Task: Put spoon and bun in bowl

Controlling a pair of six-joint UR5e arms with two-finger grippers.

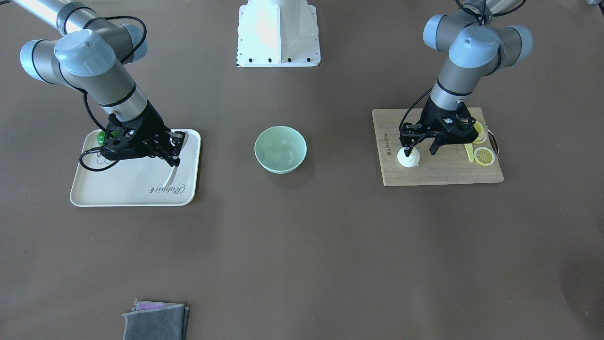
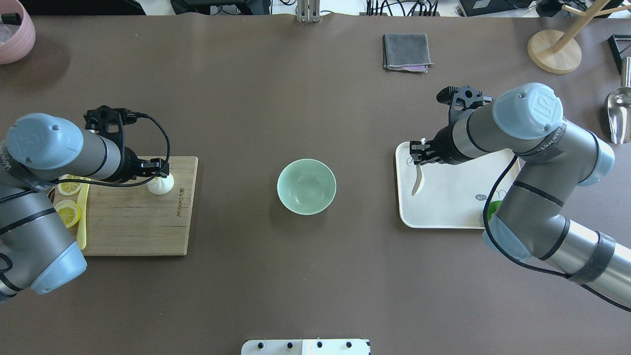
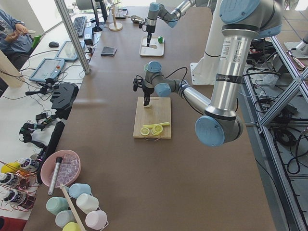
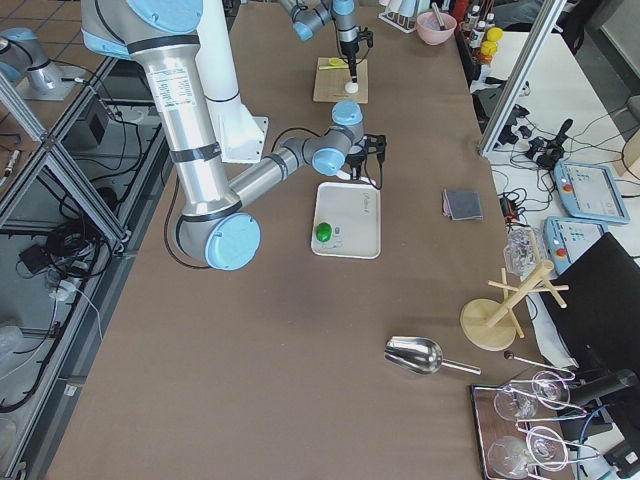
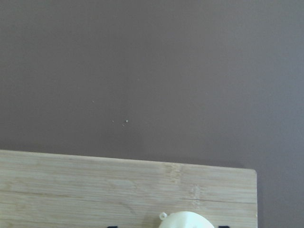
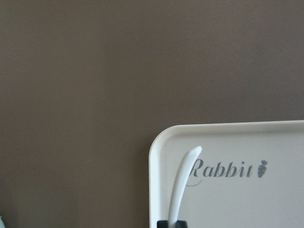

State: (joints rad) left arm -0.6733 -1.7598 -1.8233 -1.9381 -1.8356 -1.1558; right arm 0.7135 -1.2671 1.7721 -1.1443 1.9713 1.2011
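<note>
The mint-green bowl (image 1: 280, 149) stands empty at the table's middle, also in the overhead view (image 2: 306, 186). The white bun (image 1: 409, 160) sits on a wooden cutting board (image 1: 439, 172). My left gripper (image 1: 420, 152) is open and low over the board, a finger on each side of the bun (image 5: 186, 220). The white spoon (image 1: 170, 179) is held above a white tray (image 1: 132, 191). My right gripper (image 1: 173, 160) is raised above the tray, its fingers closed on the spoon (image 6: 183, 180). The handle points away from it, and the scoop end is hidden under the gripper.
Lemon slices (image 1: 484, 156) and a pale-yellow knife (image 1: 469, 152) lie on the board behind the left gripper. A green object (image 1: 101, 137) sits on the tray under the right wrist. A grey folded cloth (image 1: 155, 321) lies at the operators' side. The robot base (image 1: 278, 33) stands behind the bowl.
</note>
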